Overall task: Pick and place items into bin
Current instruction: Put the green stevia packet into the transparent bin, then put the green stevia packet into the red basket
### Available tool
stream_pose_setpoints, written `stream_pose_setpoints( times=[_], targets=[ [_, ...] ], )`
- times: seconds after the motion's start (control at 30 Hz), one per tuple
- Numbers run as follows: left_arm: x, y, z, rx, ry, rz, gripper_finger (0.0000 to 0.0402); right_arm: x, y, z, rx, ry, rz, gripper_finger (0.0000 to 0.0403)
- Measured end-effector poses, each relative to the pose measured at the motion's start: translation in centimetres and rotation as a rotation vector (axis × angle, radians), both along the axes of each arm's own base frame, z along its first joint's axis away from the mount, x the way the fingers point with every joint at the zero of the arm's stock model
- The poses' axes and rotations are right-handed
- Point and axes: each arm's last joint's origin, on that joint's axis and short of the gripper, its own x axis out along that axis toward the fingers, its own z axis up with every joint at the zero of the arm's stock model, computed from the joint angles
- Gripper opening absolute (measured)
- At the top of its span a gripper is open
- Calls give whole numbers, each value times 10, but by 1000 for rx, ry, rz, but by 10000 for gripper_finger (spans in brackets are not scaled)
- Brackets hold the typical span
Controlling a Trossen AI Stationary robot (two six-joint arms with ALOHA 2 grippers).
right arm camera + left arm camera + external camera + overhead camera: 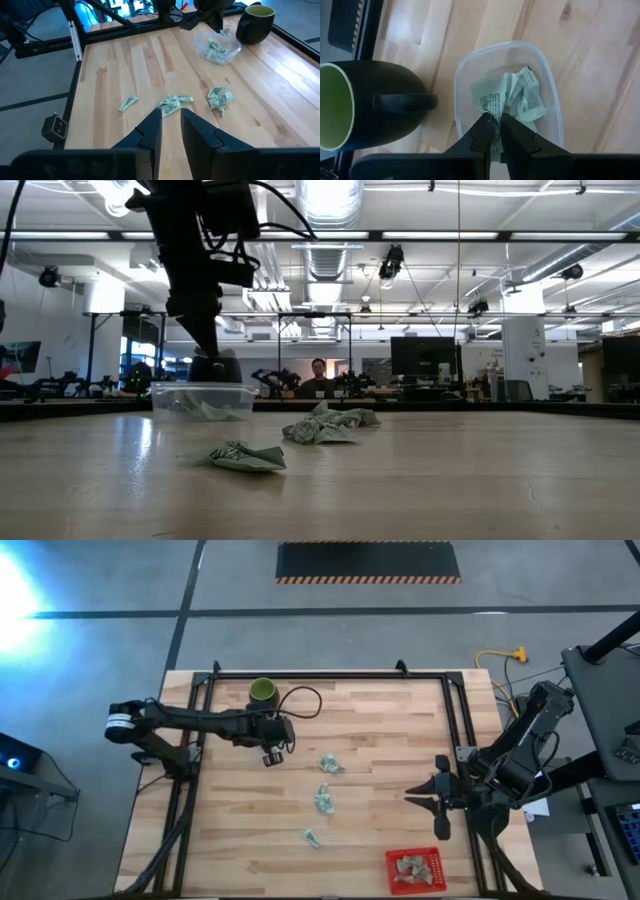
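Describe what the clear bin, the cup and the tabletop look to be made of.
Clear bin: likely thin transparent plastic; the wood shows through its walls. Cup: probably glazed ceramic, dark green outside, pale green inside, smooth sheen. Tabletop: pale wood in glued strips, with visible grain.

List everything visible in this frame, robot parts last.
Table: one, pale wood.
Loose packets: three clumps, pale green-and-white, mid-table.
Clear container: one, transparent, beside the cup.
Packets in container: a few, pale green-and-white.
Cup: one, dark green, lighter inside, at the table's far edge.
Red basket: one, near right corner, holding pale packets.
Person: one, in the room beyond.
Left gripper: shut, over the container.
Right gripper: slightly open, at the right edge.
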Motion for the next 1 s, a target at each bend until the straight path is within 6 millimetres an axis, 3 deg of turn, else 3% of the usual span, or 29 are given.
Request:
stream_pose_setpoints(
  times=[0.33, 0.63, 0.8, 1.0],
  targets=[
    [0, 0, 0, 4, 2, 1, 80, 0, -1, 0, -13, -14, -18, 62],
    [-6, -3, 1, -90, -6, 59, 86, 9, -11, 1, -91, -18, -74, 61],
    [-13, -12, 4, -299, -21, 117, 86, 30, -27, -6, -167, 70, -87, 61],
    [-14, -40, 14, -455, -83, 68, 87, 72, -47, -28, -239, 239, -56, 61]
  ],
)
